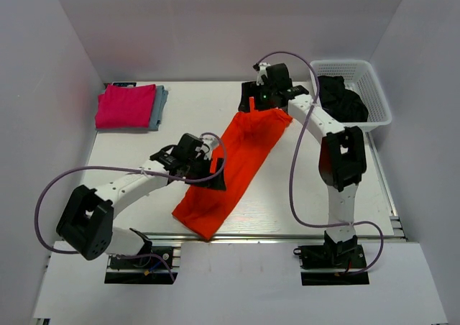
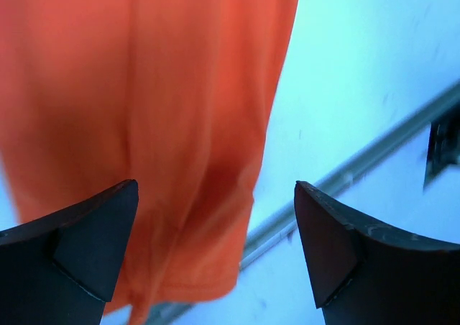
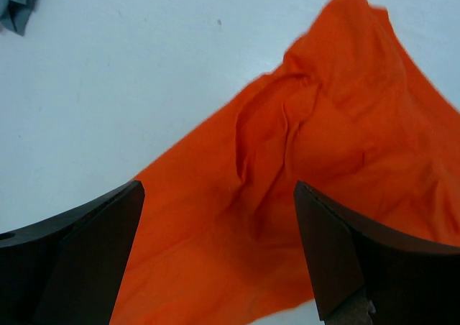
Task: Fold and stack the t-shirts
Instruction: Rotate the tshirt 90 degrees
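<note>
The orange t-shirt (image 1: 233, 168) lies as a long folded strip, diagonal across the table from back centre to the front edge. My left gripper (image 1: 207, 175) is open above its left side; the cloth (image 2: 144, 124) fills the left part of the left wrist view under the fingers (image 2: 93, 239). My right gripper (image 1: 253, 103) is open over the strip's far end; the wrinkled cloth (image 3: 302, 195) lies below it. A folded magenta-pink t-shirt (image 1: 126, 106) lies on a blue-grey one (image 1: 159, 106) at the back left. Dark t-shirts (image 1: 343, 98) sit in the basket.
The white lattice basket (image 1: 374, 88) stands at the back right corner. The table's front metal rail (image 2: 345, 174) runs close to the shirt's near end. A corner of blue-grey cloth (image 3: 18, 8) shows in the right wrist view.
</note>
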Controlling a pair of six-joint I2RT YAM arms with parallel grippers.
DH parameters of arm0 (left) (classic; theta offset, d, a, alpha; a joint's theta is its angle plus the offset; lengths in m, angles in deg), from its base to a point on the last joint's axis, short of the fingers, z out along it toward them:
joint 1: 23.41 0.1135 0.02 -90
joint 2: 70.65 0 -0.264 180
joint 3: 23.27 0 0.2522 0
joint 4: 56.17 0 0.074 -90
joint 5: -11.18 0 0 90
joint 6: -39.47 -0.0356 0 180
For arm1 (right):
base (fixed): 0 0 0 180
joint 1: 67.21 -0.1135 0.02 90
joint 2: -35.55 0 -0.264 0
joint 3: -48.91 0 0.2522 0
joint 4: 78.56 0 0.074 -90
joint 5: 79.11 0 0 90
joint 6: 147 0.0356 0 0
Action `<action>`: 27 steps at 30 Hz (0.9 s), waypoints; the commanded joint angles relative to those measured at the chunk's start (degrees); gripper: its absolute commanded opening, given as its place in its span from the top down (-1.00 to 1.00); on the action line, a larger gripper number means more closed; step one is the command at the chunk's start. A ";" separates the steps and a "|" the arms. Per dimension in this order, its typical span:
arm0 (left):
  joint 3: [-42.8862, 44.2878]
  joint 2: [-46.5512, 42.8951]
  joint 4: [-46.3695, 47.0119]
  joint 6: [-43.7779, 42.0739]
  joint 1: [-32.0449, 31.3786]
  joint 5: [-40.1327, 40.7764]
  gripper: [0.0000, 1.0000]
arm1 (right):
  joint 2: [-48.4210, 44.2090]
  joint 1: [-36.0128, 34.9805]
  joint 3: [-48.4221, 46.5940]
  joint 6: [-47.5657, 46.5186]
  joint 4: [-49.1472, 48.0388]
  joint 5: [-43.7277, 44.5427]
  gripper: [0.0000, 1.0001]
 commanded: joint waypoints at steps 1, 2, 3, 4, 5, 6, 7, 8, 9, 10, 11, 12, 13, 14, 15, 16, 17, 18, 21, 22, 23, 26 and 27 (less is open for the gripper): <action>3.14 -4.20 4.96 0.73 1.24 11.08 -0.99 | -4.92 -0.90 6.31 4.57 2.40 9.55 -0.81; 3.67 -4.73 5.84 1.26 1.25 13.37 -0.99 | -6.67 -1.16 10.59 5.45 2.31 11.30 -0.81; 3.67 -4.73 7.07 1.79 1.25 15.75 -0.99 | -7.03 -1.69 11.42 5.72 2.49 11.58 -0.81; 3.67 -4.73 7.78 2.92 1.25 19.25 -0.99 | -7.21 -2.13 12.47 5.72 4.40 11.84 -0.81; 4.37 -4.73 8.48 2.93 1.25 20.33 -0.99 | -7.04 -2.48 12.74 6.07 5.12 13.15 -0.81; 5.24 -4.73 8.49 3.72 1.25 21.56 -0.99 | -6.86 -2.57 13.35 6.77 5.65 13.16 -0.81; 5.95 -3.08 8.49 3.72 1.25 23.75 -0.99 | -6.60 -3.01 14.05 6.78 5.65 12.99 -0.81; 6.83 -2.28 7.88 3.72 1.77 24.72 -0.99 | -5.29 -3.18 14.58 6.95 5.83 13.25 -0.81; 8.57 -1.31 7.09 3.72 1.78 25.60 -0.99 | -4.76 -3.10 14.42 7.13 5.83 13.16 -0.81; 9.20 0.61 5.86 3.72 1.78 27.35 -0.99 | -4.06 -2.92 14.33 6.96 5.92 12.55 -0.81; 9.73 1.59 5.85 3.72 1.78 27.89 -0.99 | -2.14 -2.84 13.98 6.96 5.66 12.37 -0.81; 10.78 2.47 5.24 3.72 2.30 27.90 -0.99 | -1.25 -2.57 13.28 6.87 4.61 11.76 -0.81; 10.79 3.26 5.24 3.72 2.31 27.90 -0.99 | 0.59 -2.31 12.49 6.95 4.95 11.76 -0.81; 11.31 3.96 5.24 3.72 2.92 27.90 -0.99 | 2.43 -2.31 11.70 7.13 5.30 11.76 -0.81; 11.32 4.58 5.24 3.72 2.92 27.03 -0.99 | 3.50 -2.13 10.47 6.78 5.30 11.67 -0.81; 11.32 5.28 5.76 3.72 3.53 26.24 -0.99 | 4.47 -1.87 8.72 6.87 5.65 11.58 -0.81; 11.32 5.29 6.29 3.72 3.54 25.71 -0.99 | 7.09 -1.09 7.13 6.95 6.70 11.67 -0.81; 11.32 5.29 6.99 3.12 4.06 25.09 -0.99 | 7.89 -0.73 6.42 6.96 7.06 12.02 -0.81; 12.01 5.90 6.99 2.41 4.67 24.47 -0.99 | 11.67 2.34 3.08 7.57 8.72 12.81 -0.81; 12.02 6.77 6.99 2.41 4.68 24.47 -0.99 | 13.51 2.96 -0.67 7.48 9.86 12.90 -0.81; 12.63 7.65 6.99 1.80 5.38 24.47 -0.99 | 15.62 4.44 -2.36 7.13 10.39 12.55 -0.81; 13.25 9.41 6.38 1.18 6.00 22.37 -0.99 | 21.94 7.62 -11.92 1.89 12.25 8.69 -0.81; 13.25 9.94 6.38 0.39 6.00 20.71 -0.99 | 23.18 9.54 -16.65 0.81 11.90 8.07 -0.81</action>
